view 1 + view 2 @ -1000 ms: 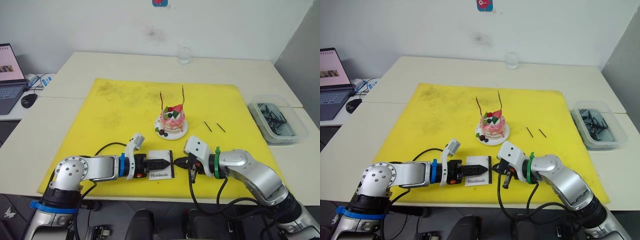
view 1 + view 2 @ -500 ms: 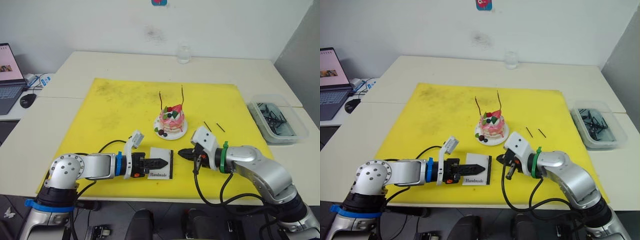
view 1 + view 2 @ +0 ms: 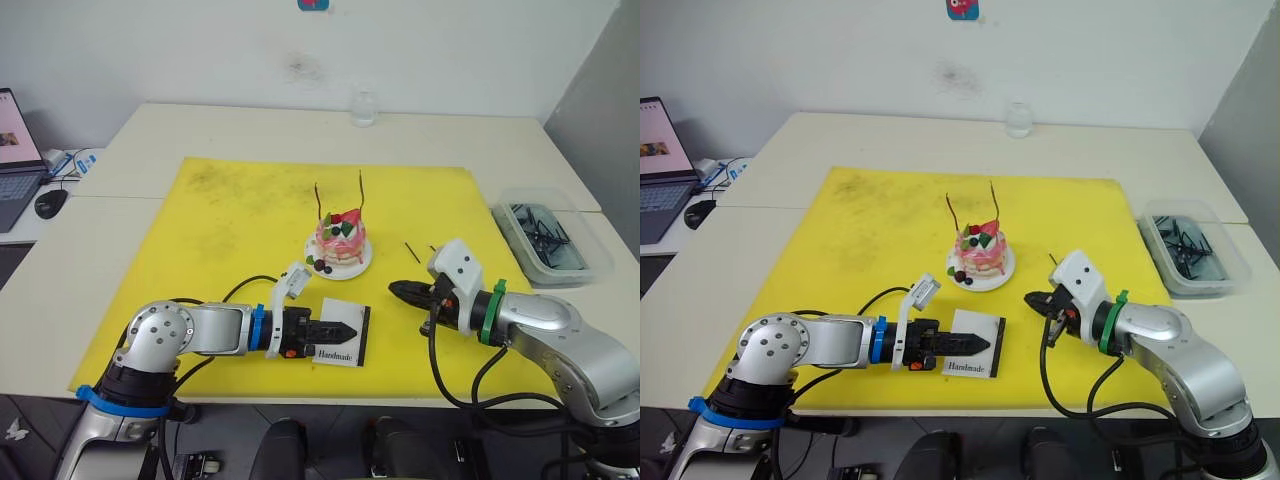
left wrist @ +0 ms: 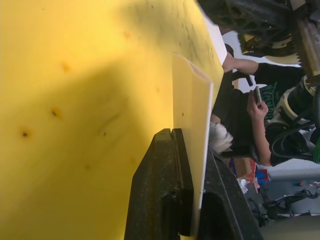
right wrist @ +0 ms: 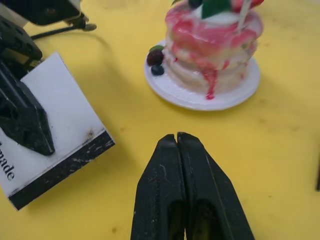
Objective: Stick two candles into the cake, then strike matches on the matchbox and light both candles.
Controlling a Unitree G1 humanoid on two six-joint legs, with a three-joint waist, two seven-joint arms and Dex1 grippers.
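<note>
The pink cake (image 3: pixel 340 238) stands on its white plate (image 3: pixel 355 268) in the middle of the yellow mat. Both candles (image 3: pixel 318 200) (image 3: pixel 362 188) stick up from its top. Near the mat's front edge, my left gripper (image 3: pixel 345 330) is shut on the white matchbox (image 3: pixel 342 342), whose black strip (image 5: pixel 65 170) faces my right gripper. In the left wrist view the box's edge (image 4: pixel 200 165) sits between the fingers. My right gripper (image 3: pixel 395 290) hovers right of the box and in front of the cake, shut, with nothing visible between its fingers (image 5: pixel 170 165). Two matches lie right of the cake.
A clear bin (image 3: pixel 548 240) of dark items sits off the mat's right edge. A glass (image 3: pixel 362 105) stands at the table's back. A laptop (image 3: pixel 15 140) and mouse (image 3: pixel 48 203) are far left. A person (image 4: pixel 250 100) shows beyond the table in the left wrist view.
My right gripper has pulled away from the matchbox, moving right. My left gripper has carried the matchbox a little to the right.
</note>
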